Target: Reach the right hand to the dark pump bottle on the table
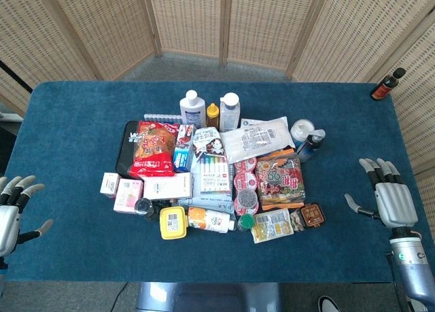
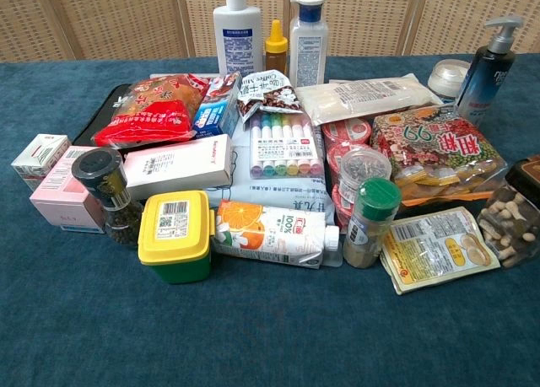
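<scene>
The dark pump bottle (image 1: 310, 146) with a grey pump head stands at the right edge of the pile of goods; the chest view shows the pump bottle (image 2: 488, 73) upright at the far right, beside a white jar (image 2: 447, 77). My right hand (image 1: 389, 198) hovers open over the blue table near its right front, well to the right of and nearer than the bottle, holding nothing. My left hand (image 1: 13, 211) sits at the far left edge, fingers apart and empty. Neither hand appears in the chest view.
Snack bags, a marker pack (image 1: 212, 172), a yellow tub (image 1: 172, 223), a juice carton (image 1: 211, 220) and white bottles (image 1: 192, 108) crowd the table's middle. A packet of beans (image 1: 277, 179) lies just in front of the pump bottle. A small dark bottle (image 1: 387, 84) stands at the far right corner.
</scene>
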`<move>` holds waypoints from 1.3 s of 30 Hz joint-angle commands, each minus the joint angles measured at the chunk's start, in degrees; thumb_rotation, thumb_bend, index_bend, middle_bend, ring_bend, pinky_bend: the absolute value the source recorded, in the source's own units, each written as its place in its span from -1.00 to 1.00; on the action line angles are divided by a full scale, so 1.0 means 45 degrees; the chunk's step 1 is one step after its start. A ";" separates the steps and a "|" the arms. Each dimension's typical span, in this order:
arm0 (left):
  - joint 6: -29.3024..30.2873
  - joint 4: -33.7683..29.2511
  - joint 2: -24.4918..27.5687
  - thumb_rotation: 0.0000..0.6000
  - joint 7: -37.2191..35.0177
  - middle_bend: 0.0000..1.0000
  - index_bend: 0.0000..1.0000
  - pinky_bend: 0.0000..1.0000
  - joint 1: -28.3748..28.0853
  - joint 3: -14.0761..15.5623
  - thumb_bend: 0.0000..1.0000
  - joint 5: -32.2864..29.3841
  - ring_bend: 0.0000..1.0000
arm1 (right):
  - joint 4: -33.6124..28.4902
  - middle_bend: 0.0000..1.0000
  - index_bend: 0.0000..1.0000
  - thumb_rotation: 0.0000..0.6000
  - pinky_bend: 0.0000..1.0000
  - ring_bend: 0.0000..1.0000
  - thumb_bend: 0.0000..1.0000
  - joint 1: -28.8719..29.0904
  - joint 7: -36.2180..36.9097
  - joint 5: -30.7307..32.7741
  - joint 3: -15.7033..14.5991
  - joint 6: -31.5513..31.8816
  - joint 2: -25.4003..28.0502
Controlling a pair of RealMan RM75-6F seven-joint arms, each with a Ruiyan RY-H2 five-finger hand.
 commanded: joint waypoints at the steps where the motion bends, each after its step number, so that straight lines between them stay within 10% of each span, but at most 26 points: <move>1: -0.0048 0.0055 -0.0064 0.89 -0.0017 -0.63 -0.51 -1.00 -0.0043 0.0018 -0.63 0.0048 -0.72 | -0.0059 -0.75 -1.00 -0.03 -1.00 -0.99 -0.32 -0.0003 -0.0011 0.0019 0.0011 -0.0011 0.0039; 39: 0.0987 0.0059 0.0204 0.89 -0.0367 -0.61 -0.54 -1.00 0.0579 0.0117 -0.64 0.0234 -0.72 | 0.4738 -1.00 -1.00 0.17 -1.00 -1.00 -0.47 0.3190 0.7791 0.0250 0.1011 -0.4824 -0.2284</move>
